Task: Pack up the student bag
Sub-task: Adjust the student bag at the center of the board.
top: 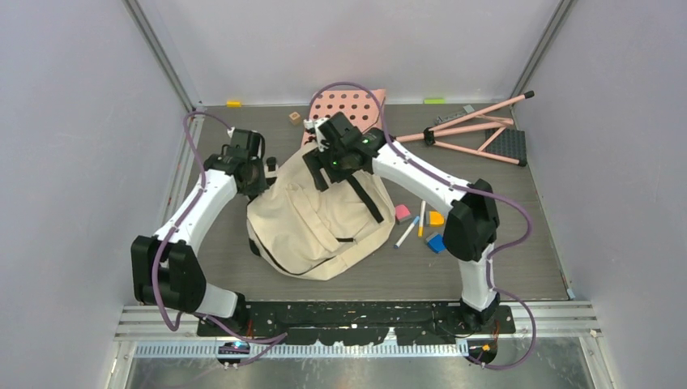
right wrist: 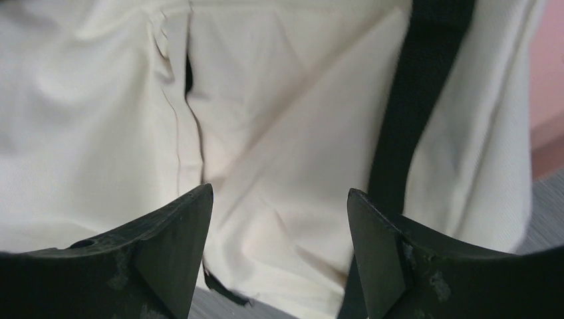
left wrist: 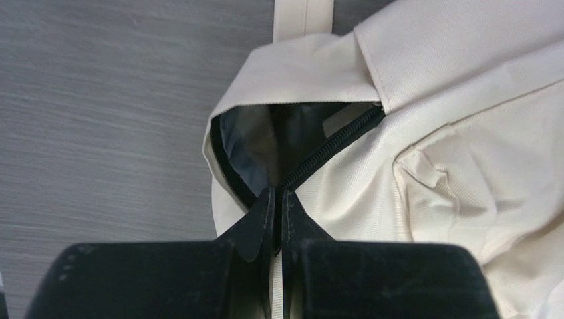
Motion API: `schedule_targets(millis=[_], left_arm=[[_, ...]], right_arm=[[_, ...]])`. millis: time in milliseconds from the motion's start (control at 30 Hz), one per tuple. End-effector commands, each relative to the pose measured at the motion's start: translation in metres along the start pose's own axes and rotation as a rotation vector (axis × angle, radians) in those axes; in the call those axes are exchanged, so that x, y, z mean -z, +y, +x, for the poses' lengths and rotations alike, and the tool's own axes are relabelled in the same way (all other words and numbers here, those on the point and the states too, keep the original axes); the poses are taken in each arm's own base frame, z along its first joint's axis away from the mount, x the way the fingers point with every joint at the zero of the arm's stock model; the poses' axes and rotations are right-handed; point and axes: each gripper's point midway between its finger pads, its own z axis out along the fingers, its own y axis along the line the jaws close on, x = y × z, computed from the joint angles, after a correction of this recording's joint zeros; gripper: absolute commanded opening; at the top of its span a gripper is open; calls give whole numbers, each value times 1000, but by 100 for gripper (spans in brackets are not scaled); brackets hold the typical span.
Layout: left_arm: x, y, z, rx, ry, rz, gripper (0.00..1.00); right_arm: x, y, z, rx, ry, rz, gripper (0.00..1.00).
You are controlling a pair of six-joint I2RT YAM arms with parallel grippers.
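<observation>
while left jaws clench the student bag [top: 316, 227], right jaws gape beside pink board [top: 354, 104].

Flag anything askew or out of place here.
The pink-legged stool-like frame with a dark grey panel lies tipped on its side at the far right of the table. Nothing else stands out.
</observation>
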Motion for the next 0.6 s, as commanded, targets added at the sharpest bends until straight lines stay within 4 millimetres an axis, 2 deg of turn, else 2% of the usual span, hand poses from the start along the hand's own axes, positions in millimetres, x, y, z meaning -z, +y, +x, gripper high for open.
schedule_targets(millis=[0,167,233,333,433,567], left_arm=[[10,6,24,-4,40,15,0],[10,8,43,7,71,24,0],[12,6,46,21,66,41,0],[15,-1,47,50,61,81,0],[16,-12,50,88,69,144,0],[16,-27,57,130,101,219,0]], right_arm=[[-21,29,-41,-15,-100,-69,79],[-51,48,-58,-75,-126,-130,76],[-66,56,-56,-86,-107,-150,75],[-66,69,-60,-84,-108,-177,73],[-64,84,-50,-74,-81,-200,72],[-59,95,-31,-65,-41,-209,70]])
